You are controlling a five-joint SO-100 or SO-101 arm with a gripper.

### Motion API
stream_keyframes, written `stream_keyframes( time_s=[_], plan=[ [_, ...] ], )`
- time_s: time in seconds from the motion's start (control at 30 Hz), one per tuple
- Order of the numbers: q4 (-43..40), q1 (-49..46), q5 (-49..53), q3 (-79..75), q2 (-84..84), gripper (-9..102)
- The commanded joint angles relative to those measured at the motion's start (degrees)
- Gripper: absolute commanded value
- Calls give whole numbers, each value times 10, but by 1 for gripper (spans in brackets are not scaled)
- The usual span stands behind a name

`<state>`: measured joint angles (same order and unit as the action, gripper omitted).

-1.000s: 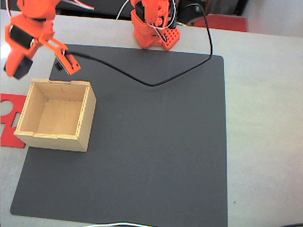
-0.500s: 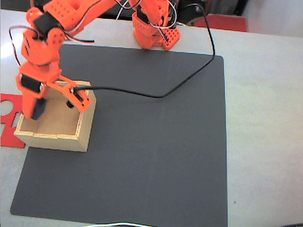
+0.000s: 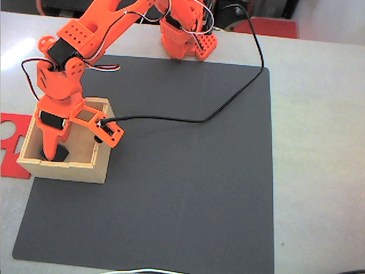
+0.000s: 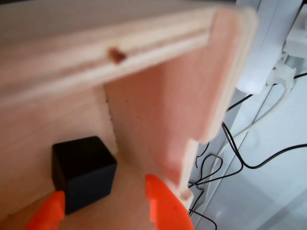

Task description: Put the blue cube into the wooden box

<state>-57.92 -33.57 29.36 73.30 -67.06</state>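
Note:
The wooden box (image 3: 71, 169) stands at the left edge of the black mat in the fixed view. My orange gripper (image 3: 53, 149) reaches down inside it near the front left corner. The blue cube (image 3: 59, 153) rests on the box floor by the fingertips. In the wrist view the blue cube (image 4: 82, 171) sits in a corner of the wooden box (image 4: 158, 96), between the two orange fingertips of my gripper (image 4: 103, 211). The jaws are open: a gap shows between the cube and the right finger (image 4: 163, 203).
A flat red cutout (image 3: 10, 144) lies left of the box, off the black mat (image 3: 188, 188). A black cable (image 3: 228, 100) runs from the gripper across the mat to the arm base (image 3: 185, 37). A white power strip (image 4: 268, 52) and cables lie beyond the box.
The arm swung from behind the box down into it, carrying the cube. The cube now rests on the box floor with the fingers apart around it.

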Motion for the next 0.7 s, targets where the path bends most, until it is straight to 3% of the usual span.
stream_keyframes(
  time_s=[0.0,0.07,0.2,0.5,0.67],
  plan=[
    [-6,3,-2,-31,-25,21],
    [-14,4,-1,-31,-39,19],
    [-51,15,-4,-48,-98,0],
    [-263,49,-7,-264,-244,0],
    [-321,72,11,-267,-407,0]
  ],
)
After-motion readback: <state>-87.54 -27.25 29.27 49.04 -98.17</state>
